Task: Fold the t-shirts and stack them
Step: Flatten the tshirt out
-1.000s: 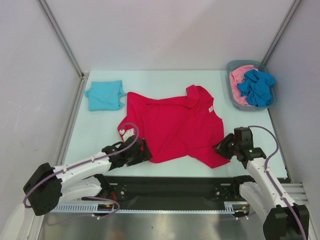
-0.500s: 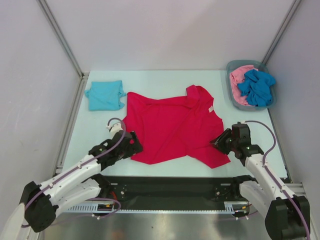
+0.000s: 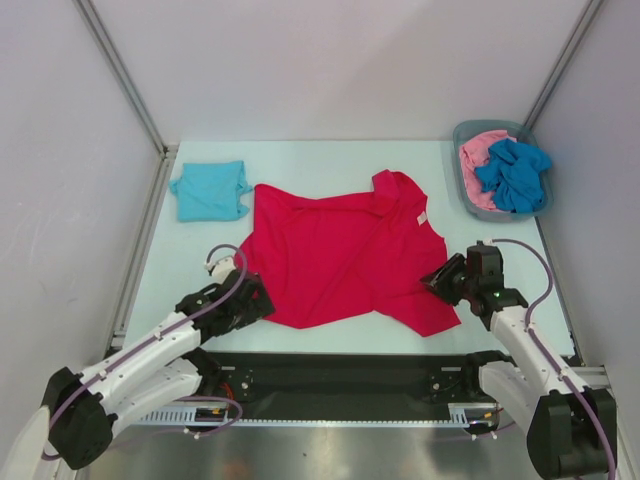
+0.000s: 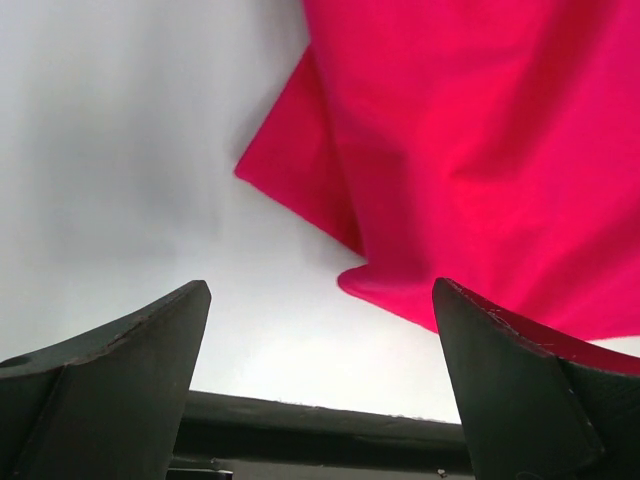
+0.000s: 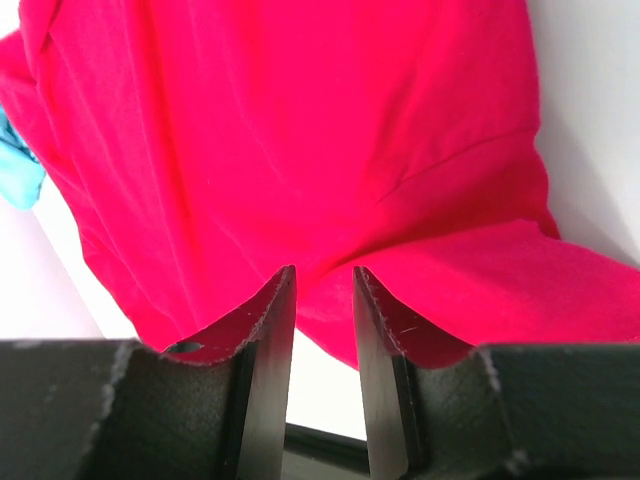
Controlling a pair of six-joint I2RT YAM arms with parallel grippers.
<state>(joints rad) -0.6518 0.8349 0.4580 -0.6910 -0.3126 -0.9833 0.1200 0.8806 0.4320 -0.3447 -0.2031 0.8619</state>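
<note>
While the red t-shirt (image 3: 345, 255) lies rumpled mid-table, the left gripper (image 3: 258, 300) gapes wide and empty beside its near-left hem. The right gripper (image 3: 436, 283) sits half-closed at the near-right sleeve; whether it pinches cloth, I cannot tell. A one-sided pull could drag and bunch the shirt.

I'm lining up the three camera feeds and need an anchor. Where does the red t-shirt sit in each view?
Top external: the red t-shirt lies spread out in the middle of the table.
Left wrist: it is in the upper right, with one corner reaching toward the centre.
Right wrist: it fills most of the upper picture.
Shared landmark: the pale table shows along the shirt's edge in all three views.
</note>
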